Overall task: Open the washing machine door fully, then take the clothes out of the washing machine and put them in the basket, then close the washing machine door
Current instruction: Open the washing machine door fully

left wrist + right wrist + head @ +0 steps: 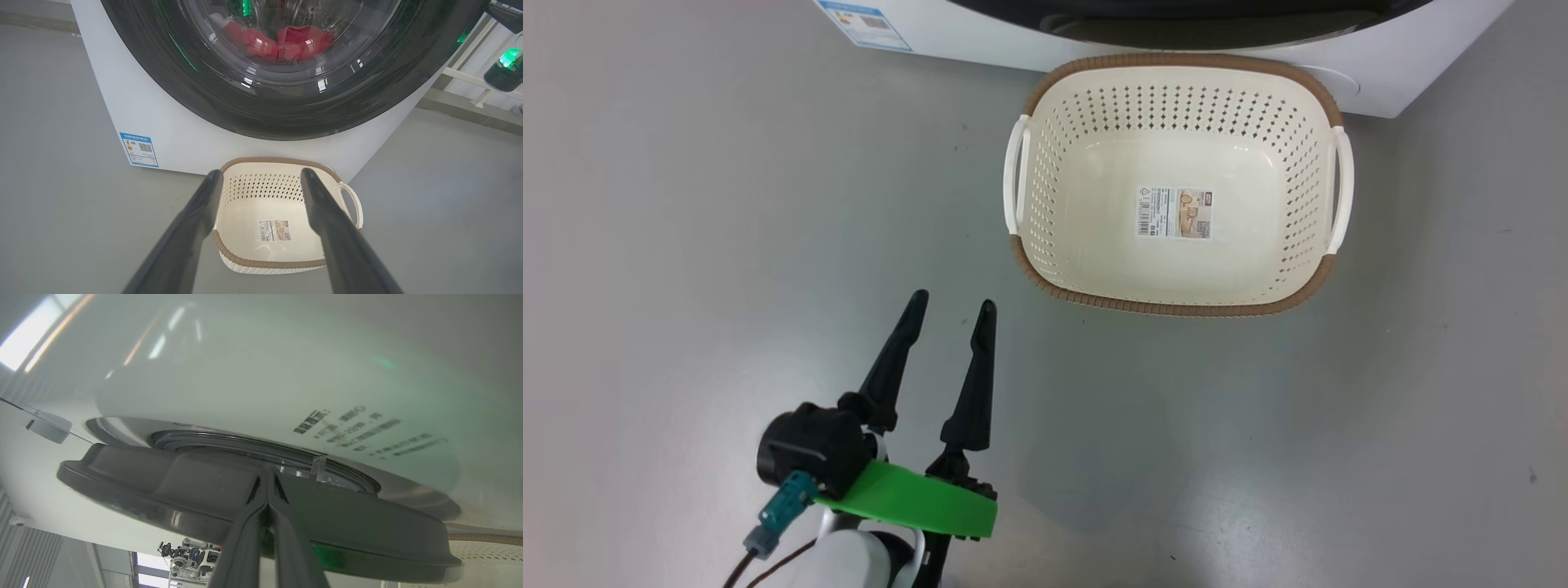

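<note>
The door (286,116) is ajar, clothes (286,43) inside, basket (1176,309) empty; left claw (954,302) wide, holding nothing, right claw (267,486) pinched closed at door's rim.

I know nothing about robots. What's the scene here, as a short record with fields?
washing machine: white, behind the basket
washing machine door: black rim, glass window, not fully open
clothes: red, inside the machine, seen through the glass
basket: on the floor, holding just a paper label
left gripper: open, holding nothing, beside the basket
right gripper: shut, fingertips at the door's rim
</note>
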### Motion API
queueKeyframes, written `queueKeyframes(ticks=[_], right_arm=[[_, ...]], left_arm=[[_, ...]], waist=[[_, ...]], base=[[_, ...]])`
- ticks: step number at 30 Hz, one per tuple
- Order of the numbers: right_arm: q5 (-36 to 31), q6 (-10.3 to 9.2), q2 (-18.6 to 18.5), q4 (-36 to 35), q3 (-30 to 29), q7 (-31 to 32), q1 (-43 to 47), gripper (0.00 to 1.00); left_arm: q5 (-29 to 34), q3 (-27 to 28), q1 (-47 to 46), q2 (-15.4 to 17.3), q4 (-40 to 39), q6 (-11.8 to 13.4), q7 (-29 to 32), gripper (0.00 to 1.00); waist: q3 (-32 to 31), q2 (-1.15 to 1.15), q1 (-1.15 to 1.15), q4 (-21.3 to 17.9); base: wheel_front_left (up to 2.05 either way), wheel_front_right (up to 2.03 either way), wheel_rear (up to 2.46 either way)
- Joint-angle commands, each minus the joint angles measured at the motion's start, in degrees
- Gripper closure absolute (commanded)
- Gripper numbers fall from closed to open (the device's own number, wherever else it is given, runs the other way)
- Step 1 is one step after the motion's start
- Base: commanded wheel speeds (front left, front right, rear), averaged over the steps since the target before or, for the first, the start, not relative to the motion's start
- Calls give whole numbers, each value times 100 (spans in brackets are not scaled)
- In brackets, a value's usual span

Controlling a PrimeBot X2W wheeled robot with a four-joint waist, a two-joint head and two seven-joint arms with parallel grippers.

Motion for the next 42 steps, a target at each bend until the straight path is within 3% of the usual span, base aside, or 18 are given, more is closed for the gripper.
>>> queueKeyframes(ticks=[1,16,42], right_arm=[[-52,2,10,-88,-14,37,-85,100],[-419,2,116,91,4,372,-209,100],[-685,2,618,-487,64,939,940,100]], left_arm=[[-35,142,-36,77,-159,70,-51,0],[-154,37,-101,77,-219,139,-51,0],[-15,157,78,77,-40,-2,-51,0]], waist=[[17,0,0,25],[10,0,0,81],[-635,0,0,-181]], base=[[0,0,0],[0,0,0],[0,0,0]])
